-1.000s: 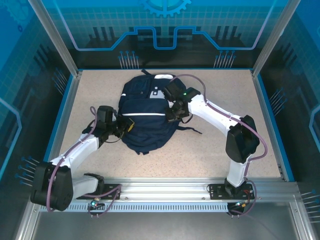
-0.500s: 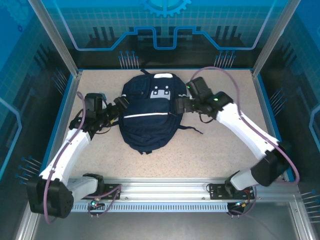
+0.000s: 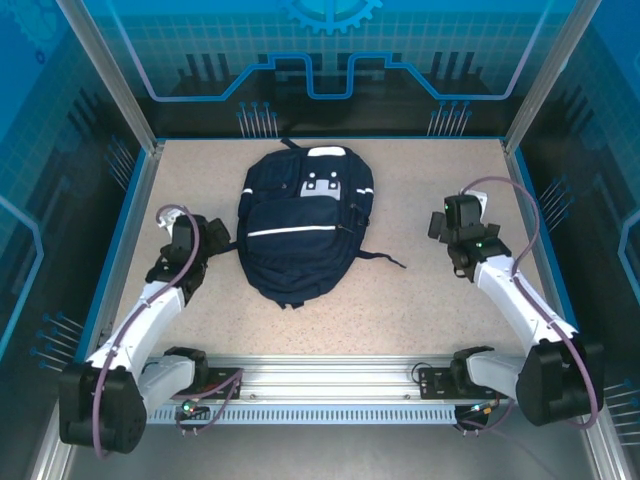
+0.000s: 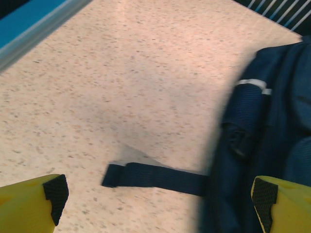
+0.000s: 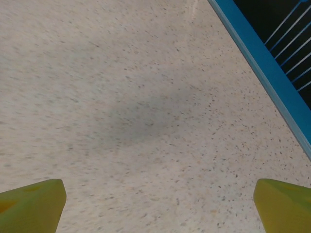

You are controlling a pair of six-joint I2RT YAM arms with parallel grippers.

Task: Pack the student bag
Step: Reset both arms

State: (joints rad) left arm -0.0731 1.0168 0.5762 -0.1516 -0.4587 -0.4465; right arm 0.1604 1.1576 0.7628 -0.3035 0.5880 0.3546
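The left hand (image 4: 160, 193) hovers with its jaws wide apart and empty, just beside a loose dark strap (image 4: 155, 176). The right hand (image 5: 159, 194), equally spread, hangs over bare speckled tabletop (image 3: 420, 300). The navy student bag (image 3: 300, 225) lies flat between them.

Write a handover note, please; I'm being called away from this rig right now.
Left claw: open, empty, hovering beside the student bag, on its left, above a loose strap.
Right claw: open, empty, over bare table to the bag's right, apart from it.
Bag: flat mid-table, looks closed; contents hidden.
Done: neither claw holds anything.
Left: check whether packing is finished.
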